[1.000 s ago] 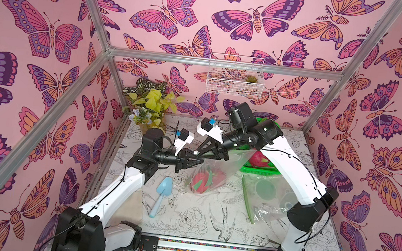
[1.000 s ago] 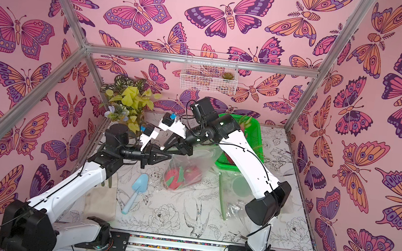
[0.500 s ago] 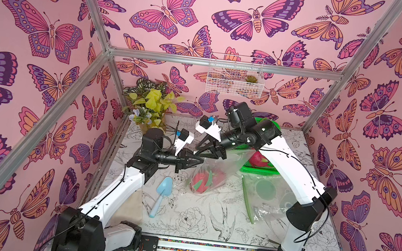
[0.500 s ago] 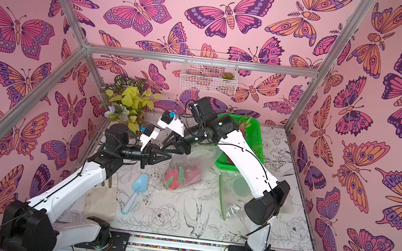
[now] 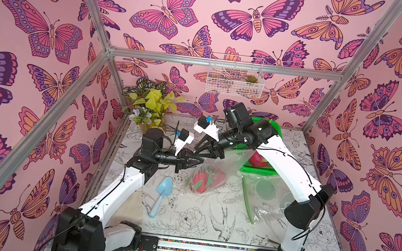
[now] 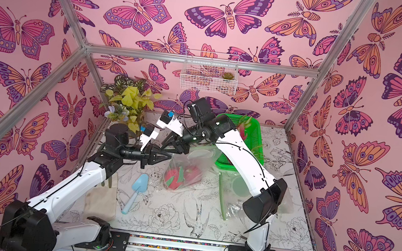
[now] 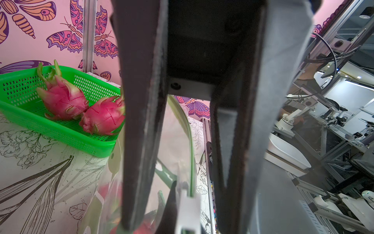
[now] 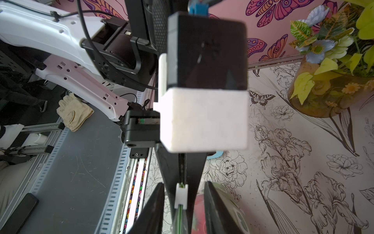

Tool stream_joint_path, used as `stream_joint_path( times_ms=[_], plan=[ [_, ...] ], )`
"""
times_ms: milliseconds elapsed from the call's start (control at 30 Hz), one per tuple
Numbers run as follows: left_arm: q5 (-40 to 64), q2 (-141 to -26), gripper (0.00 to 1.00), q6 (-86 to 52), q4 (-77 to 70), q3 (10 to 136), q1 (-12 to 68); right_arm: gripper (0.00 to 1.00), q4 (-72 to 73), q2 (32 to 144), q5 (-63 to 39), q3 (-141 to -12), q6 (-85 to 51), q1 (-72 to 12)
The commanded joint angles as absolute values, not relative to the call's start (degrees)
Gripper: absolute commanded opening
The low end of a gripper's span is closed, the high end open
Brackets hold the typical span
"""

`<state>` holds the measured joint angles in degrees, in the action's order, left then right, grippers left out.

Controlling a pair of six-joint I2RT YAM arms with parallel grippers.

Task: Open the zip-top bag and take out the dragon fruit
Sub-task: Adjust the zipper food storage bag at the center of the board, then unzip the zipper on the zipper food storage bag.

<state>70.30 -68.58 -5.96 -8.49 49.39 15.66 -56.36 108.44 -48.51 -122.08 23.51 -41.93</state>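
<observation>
Left pincer [image 5: 199, 160] clenched on bag [image 5: 215, 171] top edge by white slider [image 8: 180, 196]. Right pincer [image 5: 197, 153] part-spread either side of slider, not yet gripping it.

Risks: film slips from left grip, bag drops; right pincer misses slider, snags film.

Dragon fruit [image 5: 203, 181] inside bag, mid-worktop; two more in green basket [image 7: 60, 129], back right corner.

Nearby: blue scoop [image 5: 162, 193], empty bag [image 5: 261, 197] at right, plant [image 5: 151, 106] at back left corner. Pincers crowded tip to tip.

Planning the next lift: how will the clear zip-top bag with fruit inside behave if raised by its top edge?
The clear plastic zip-top bag would likely hang limp; its film looks thin and crumpled. The magenta dragon fruit bulging at the bottom would probably weigh it down and swing. The left claw, shut on the rim, may slip on the smooth plastic.
</observation>
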Motion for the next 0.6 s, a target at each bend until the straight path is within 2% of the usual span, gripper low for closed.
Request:
stream_joint_path(
  times_ms=[0,167,300,567],
  plan=[
    [71.28,-67.37,0.0,-4.76,-9.23,50.67,15.49,0.29,-56.94,109.18,-49.6,-121.99,23.32,-42.47],
    [70.45,-67.15,0.0,-4.67,-9.06,50.54,15.5,0.16,-57.39,109.07,-50.89,-121.82,24.24,-42.45],
    [69.9,-66.99,0.0,-4.49,-8.81,50.45,15.52,0.01,-58.2,109.15,-50.98,-121.78,25.0,-42.45],
    [67.1,-66.14,0.0,-3.88,-8.48,49.93,15.42,0.0,-58.96,107.45,-49.68,-120.18,26.37,-42.39]
  ],
)
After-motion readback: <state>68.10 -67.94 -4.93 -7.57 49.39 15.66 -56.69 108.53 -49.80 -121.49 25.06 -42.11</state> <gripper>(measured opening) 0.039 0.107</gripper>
